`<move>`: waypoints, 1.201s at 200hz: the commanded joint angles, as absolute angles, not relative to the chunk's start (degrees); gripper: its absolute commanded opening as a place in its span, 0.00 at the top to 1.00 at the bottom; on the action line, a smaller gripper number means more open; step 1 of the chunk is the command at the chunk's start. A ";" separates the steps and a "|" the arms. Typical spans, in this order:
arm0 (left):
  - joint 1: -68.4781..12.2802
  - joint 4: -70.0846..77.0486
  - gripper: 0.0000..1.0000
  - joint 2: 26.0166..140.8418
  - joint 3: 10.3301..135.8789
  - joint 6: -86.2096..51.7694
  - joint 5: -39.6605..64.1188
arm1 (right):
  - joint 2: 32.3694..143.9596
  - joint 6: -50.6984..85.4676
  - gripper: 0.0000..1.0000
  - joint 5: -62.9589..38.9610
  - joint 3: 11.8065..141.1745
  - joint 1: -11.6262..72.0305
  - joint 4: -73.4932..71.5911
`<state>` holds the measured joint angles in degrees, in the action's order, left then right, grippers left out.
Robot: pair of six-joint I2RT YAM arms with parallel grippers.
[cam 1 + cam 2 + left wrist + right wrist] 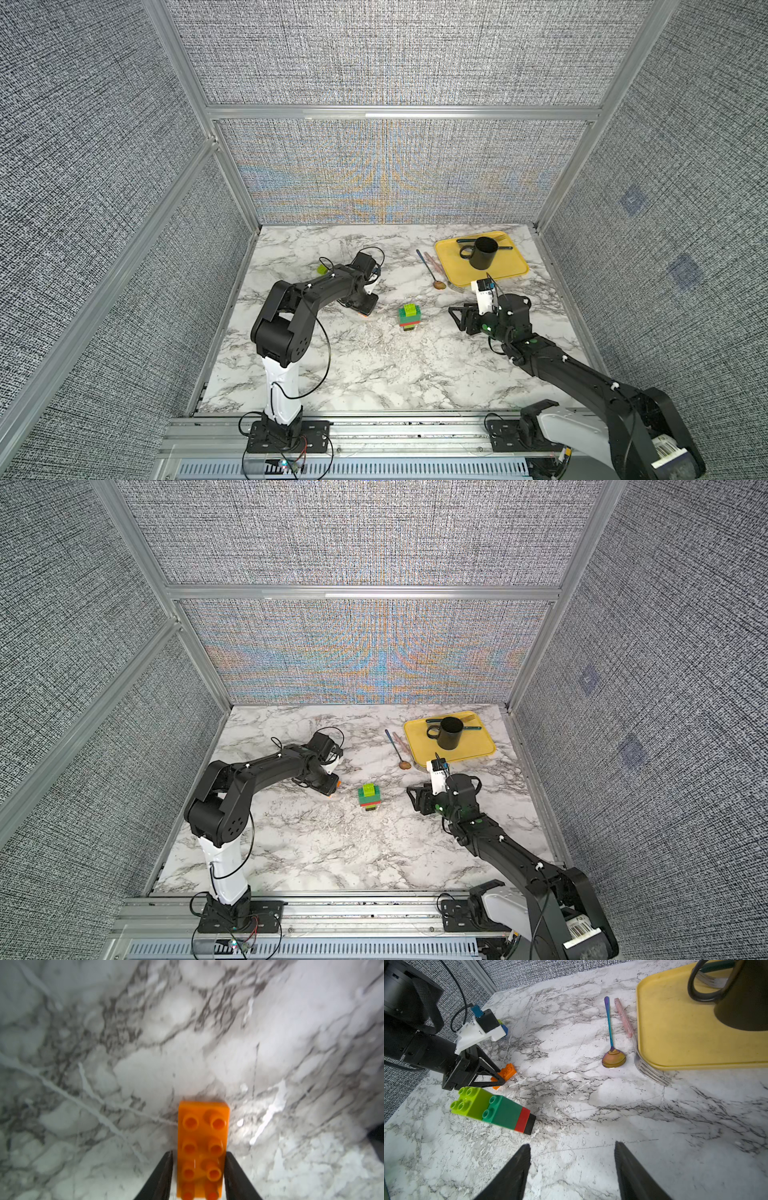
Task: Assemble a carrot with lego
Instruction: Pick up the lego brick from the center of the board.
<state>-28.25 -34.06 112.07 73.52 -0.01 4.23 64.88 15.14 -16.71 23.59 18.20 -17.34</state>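
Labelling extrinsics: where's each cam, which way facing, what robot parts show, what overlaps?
Top views: high behind the bases, looking down on the marble table; left arm, right arm show whole.
Left wrist: looks down along the left gripper at the orange brick between its fingertips.
Right wrist: low over the table, facing the left gripper; the open right gripper shows.
Shared: orange brick in both wrist views; brick stack in all but left wrist.
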 commanded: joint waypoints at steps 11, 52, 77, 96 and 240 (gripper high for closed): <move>-28.19 -38.55 0.56 112.50 73.57 -0.26 3.52 | 65.30 15.26 0.34 -16.26 23.61 18.41 -18.80; -28.26 -37.63 0.55 113.73 74.32 -0.68 3.70 | 65.30 15.12 0.34 -16.24 23.61 18.60 -18.81; -28.30 -37.32 0.53 115.66 75.90 -0.88 3.91 | 65.52 15.19 0.34 -16.20 23.51 18.62 -18.91; -28.36 -37.36 0.53 116.60 77.00 -0.70 4.05 | 65.66 15.12 0.34 -16.22 23.55 18.64 -18.81; -28.68 -38.11 0.69 117.46 77.87 -0.02 4.57 | 65.39 15.01 0.34 -15.56 23.33 18.79 -18.54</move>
